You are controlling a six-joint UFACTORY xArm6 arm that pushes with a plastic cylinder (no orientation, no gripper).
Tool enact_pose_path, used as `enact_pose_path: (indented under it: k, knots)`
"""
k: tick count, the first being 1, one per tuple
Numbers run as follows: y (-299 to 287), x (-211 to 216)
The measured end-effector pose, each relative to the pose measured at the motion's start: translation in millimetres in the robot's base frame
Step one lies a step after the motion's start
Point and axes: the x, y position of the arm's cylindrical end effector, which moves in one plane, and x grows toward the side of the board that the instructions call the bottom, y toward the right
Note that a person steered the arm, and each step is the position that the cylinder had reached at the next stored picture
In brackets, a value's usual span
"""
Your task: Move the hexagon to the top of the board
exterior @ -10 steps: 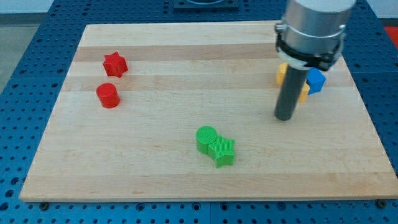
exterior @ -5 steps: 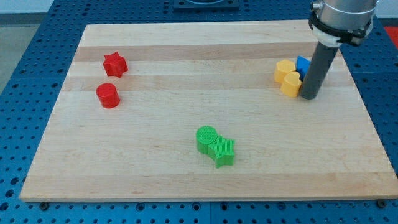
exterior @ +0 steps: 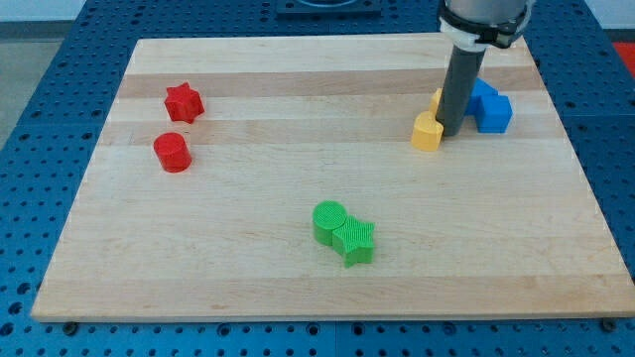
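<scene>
Rod tip wedged among the yellow and blue blocks, upper right of the board.

The dark rod holds nothing; the tip sits on the wooden board, touching a small yellow block just to its left. A second yellow block peeks out behind the rod, mostly hidden. I cannot tell which of the two is the hexagon. Two blue blocks sit just right of the rod. Risk, as I judge it: in such a tight cluster, a push toward the top edge could drag a blue or the other yellow along, or the block could slip off the round tip sideways. Count: two yellow, two blue. Far left, a red star and red cylinder. Below-left, a green cylinder touching a green star.
</scene>
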Motion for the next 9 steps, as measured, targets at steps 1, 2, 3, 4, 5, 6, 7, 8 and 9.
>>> enact_pose_path:
  k: [1, 2, 3, 4, 5, 6, 7, 8, 9]
  knots:
    - [-0.3, -19.4]
    - [-4.5, -41.3]
    - [-12.2, -61.8]
    - [-21.9, -75.5]
    - [-21.9, -79.5]
    - [-21.9, -78.6]
    - [-21.8, -67.1]
    - [-20.7, -65.1]
    - [-18.4, -80.6]
